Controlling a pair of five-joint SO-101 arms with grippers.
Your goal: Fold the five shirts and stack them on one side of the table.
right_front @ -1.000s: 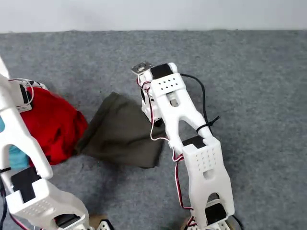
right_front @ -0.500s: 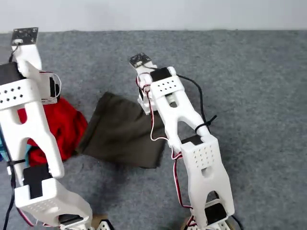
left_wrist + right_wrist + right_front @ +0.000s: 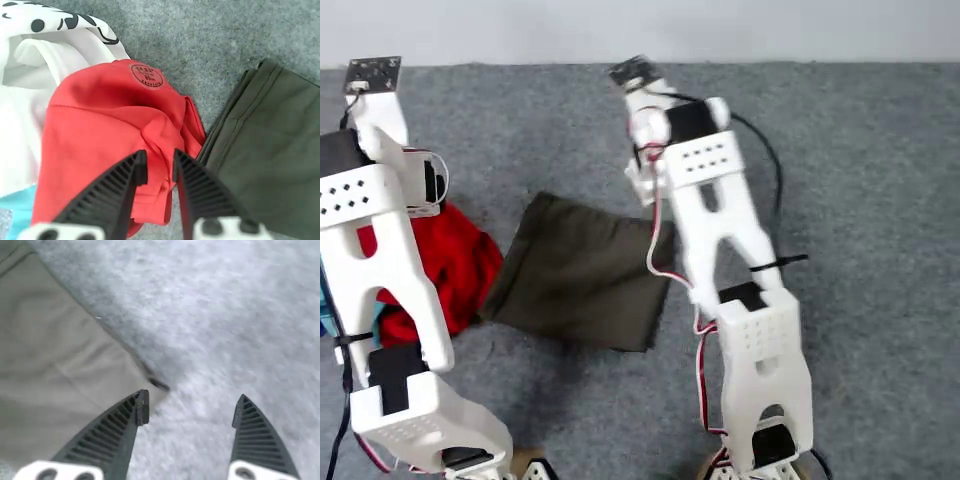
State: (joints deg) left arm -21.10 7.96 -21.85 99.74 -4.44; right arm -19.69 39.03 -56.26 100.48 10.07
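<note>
Right gripper [image 3: 192,407]: jaws spread wide and empty, above a corner of the folded olive shirt [image 3: 55,355] where it meets the grey table [image 3: 240,305]. Left gripper [image 3: 160,162]: jaws narrowly parted, grasping nothing, above the crumpled red shirt [image 3: 100,130]. The red shirt touches the olive shirt's edge and overlaps 1 white spotted shirt [image 3: 30,65]. A teal shirt [image 3: 12,215] shows at its edge.
</note>
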